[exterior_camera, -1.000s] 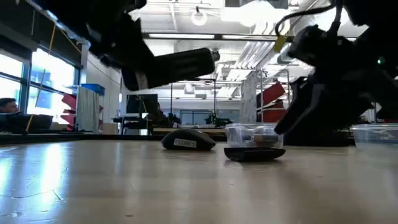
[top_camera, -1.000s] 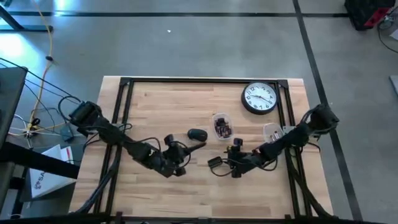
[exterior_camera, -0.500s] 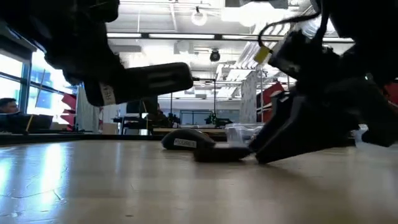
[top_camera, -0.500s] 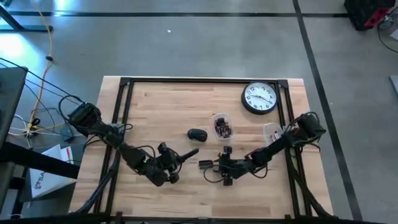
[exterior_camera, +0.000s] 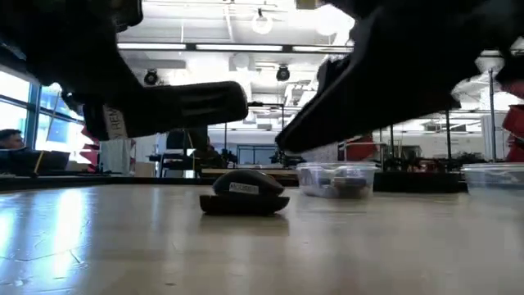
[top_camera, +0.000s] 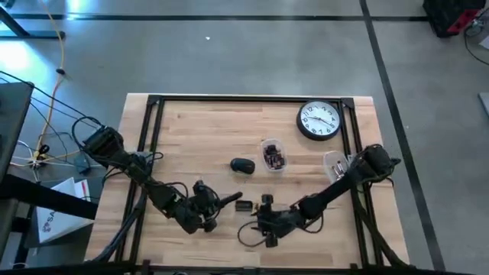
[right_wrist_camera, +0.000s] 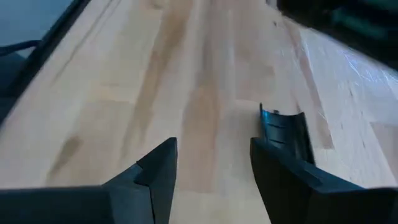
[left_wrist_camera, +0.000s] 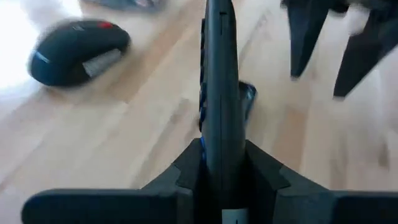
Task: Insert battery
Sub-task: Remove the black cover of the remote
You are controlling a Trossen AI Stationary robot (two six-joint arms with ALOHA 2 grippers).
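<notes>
A wall clock (top_camera: pixel 318 121) lay face up at the table's (top_camera: pixel 199 130) far right; a clear tub (top_camera: pixel 273 155) of small parts sat near the middle, with a mouse (top_camera: pixel 242 165) just to its left and a second clear tub (top_camera: pixel 334 161) by the right rail; in the low view the mouse (exterior_camera: pixel 244 192) sat to the left of the tub (exterior_camera: pixel 337 179), both arms looming dark above them. The left gripper (top_camera: pixel 223 201) was low over the near middle, its jaws clamped on a remote (left_wrist_camera: pixel 221 93) that stuck straight out ahead; a small dark cover (top_camera: pixel 244 205) lay on the wood just beyond the remote's tip. The right gripper (right_wrist_camera: pixel 212 162) hung close by, its jaws apart with nothing between them; the cover (right_wrist_camera: pixel 284 127) lay just past one finger; no battery could be made out. Half a second before, the right gripper had been farther right and back; it had since come toward the near edge, and the left arm had shifted slightly the same way.
</notes>
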